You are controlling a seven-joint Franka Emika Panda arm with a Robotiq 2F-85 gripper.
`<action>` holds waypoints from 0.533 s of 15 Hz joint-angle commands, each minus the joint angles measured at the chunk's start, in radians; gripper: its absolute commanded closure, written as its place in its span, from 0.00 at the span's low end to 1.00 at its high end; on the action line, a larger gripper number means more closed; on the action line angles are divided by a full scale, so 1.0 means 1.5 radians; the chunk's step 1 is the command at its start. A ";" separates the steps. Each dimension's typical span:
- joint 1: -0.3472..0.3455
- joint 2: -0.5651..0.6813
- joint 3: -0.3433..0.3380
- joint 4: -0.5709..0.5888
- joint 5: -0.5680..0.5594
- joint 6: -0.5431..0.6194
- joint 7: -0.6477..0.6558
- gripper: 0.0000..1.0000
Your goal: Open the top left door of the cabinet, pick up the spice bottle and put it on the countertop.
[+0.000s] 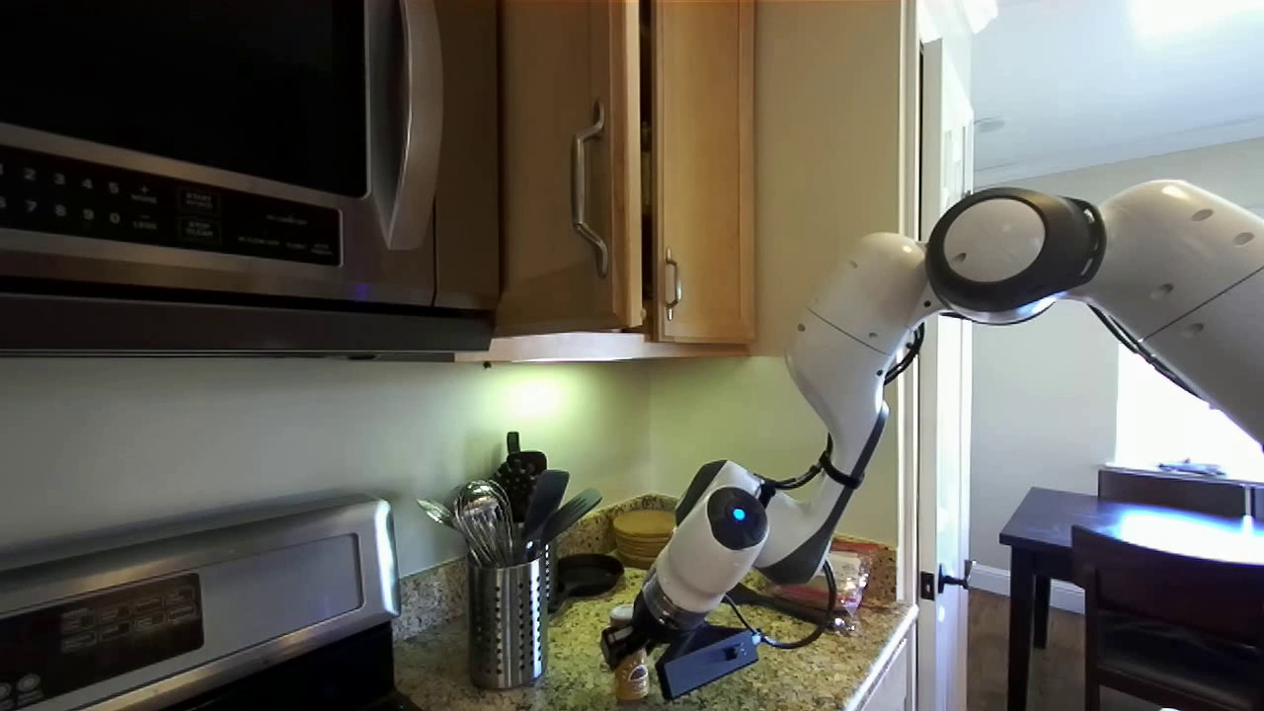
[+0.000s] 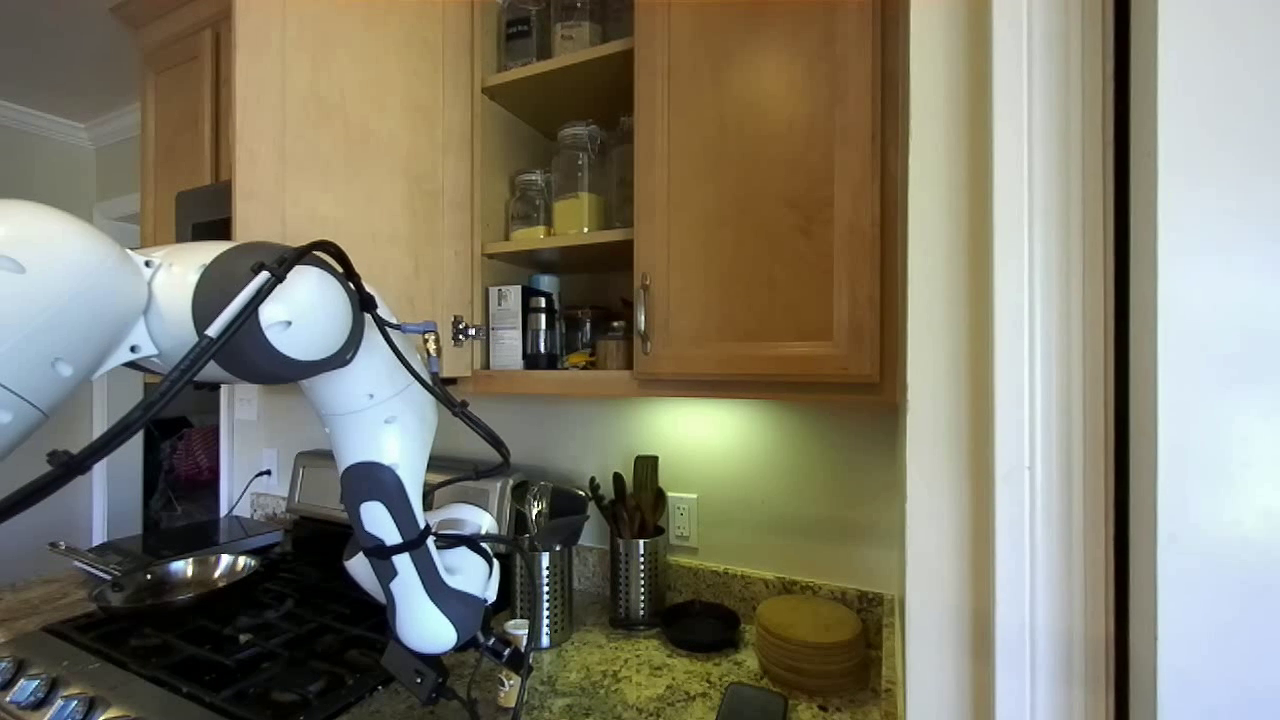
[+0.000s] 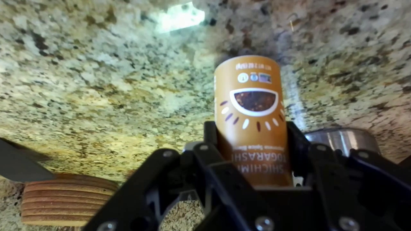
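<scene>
The spice bottle (image 3: 252, 106) has an orange label and stands upright between the fingers of my gripper (image 3: 252, 133). Both fingers press against its sides, so the gripper is shut on it. The bottle (image 1: 632, 679) also shows in both exterior views (image 2: 509, 688), low over the speckled granite countertop (image 1: 583, 642). Its base is at or just above the stone; I cannot tell whether it touches. The cabinet's top left door (image 2: 355, 130) stands open; its silver handle (image 1: 583, 188) shows in an exterior view. The cabinet (image 2: 560, 384) shelves hold jars and a box.
A steel utensil holder (image 1: 507, 627) stands close beside the gripper. A second holder (image 2: 638, 580), a small black pan (image 2: 700, 625) and stacked wooden rounds (image 2: 810, 640) are farther back. The twin door (image 2: 760, 190) is shut. The stove (image 2: 250, 630) borders the countertop.
</scene>
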 commanded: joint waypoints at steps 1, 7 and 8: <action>-0.003 -0.009 0.002 -0.008 0.001 0.004 0.006 0.23; -0.005 -0.062 -0.001 -0.061 0.007 0.035 -0.006 0.00; -0.005 -0.073 -0.003 -0.073 0.015 0.045 -0.016 0.00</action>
